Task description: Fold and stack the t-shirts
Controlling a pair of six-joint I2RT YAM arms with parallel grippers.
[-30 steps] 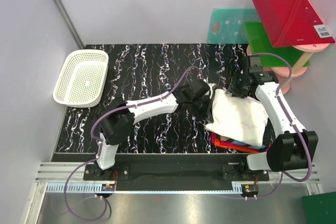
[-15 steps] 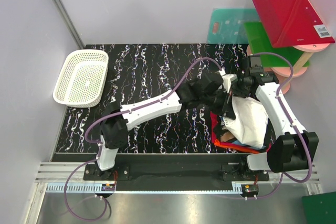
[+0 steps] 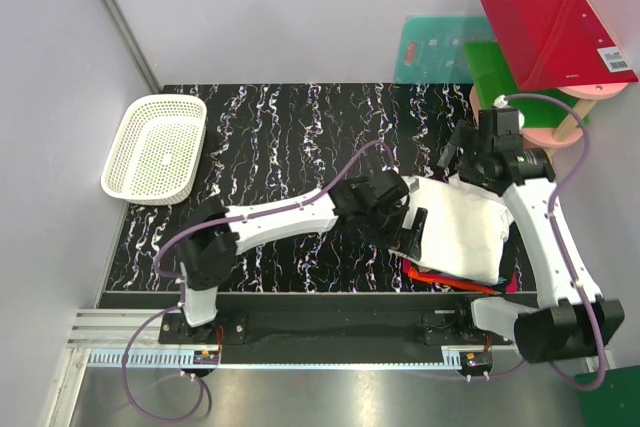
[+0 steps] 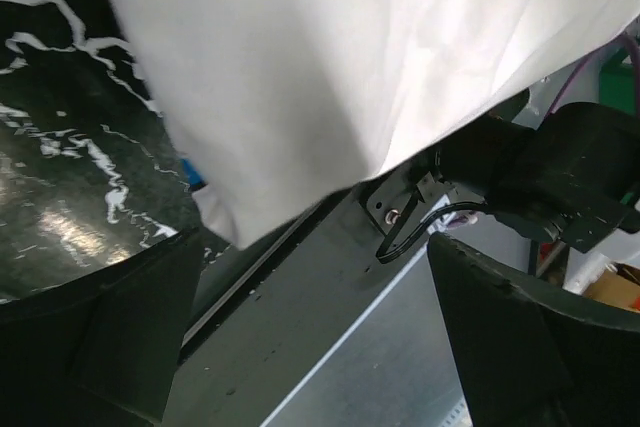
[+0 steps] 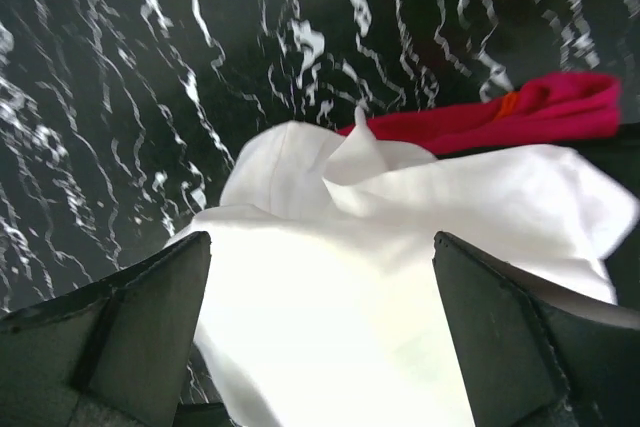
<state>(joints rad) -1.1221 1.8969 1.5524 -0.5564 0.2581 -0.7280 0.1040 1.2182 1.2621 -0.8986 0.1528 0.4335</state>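
Reading the top view first, the only one with the full layout: black white-veined table (image 3: 290,137), grey walls (image 3: 300,7), white tee (image 3: 460,232) bunched at the near right edge over a red-orange tee (image 3: 450,280), mesh basket (image 3: 155,147) at the far left corner, red board (image 3: 555,37) past the far right corner. The wrist views also show the jaws. Left gripper (image 4: 315,242) is spread wide and empty at the white tee's hem. Right gripper (image 5: 320,242) is spread wide and empty above the white tee.
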